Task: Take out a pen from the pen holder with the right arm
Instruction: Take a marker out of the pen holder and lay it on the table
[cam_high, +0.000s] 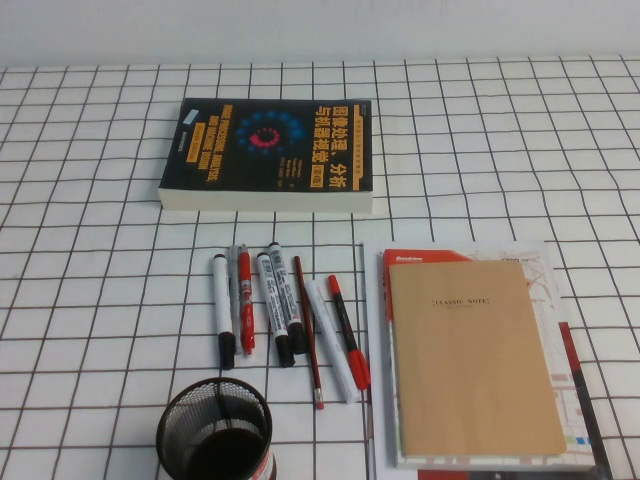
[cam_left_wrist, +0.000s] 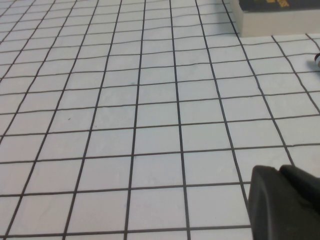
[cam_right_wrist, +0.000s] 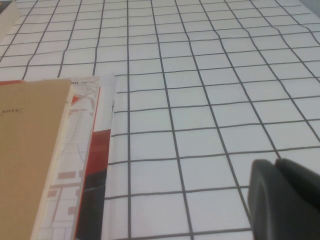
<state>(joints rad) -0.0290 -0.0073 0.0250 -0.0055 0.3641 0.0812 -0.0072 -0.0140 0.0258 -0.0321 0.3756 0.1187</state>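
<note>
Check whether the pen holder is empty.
Looks empty: nothing sticks out of pen holder; pens lie outside. Left gripper, right gripper hover over table.

You see the black mesh pen holder at 6 o'clock on the gridded tabletop. The pens lie side by side at centre, just off its 12 o'clock. Dark book at 12 o'clock, tan notebook on papers at 4 o'clock.

Bright, even, diffuse light, approx. from overhead; no glare on the checked tablecloth. Shadows faint and short: a thin one along the near edge of the book, slight ones beside the pens. High view crisp. Wrist views softer, w/ grid lines slightly wavy.
</note>
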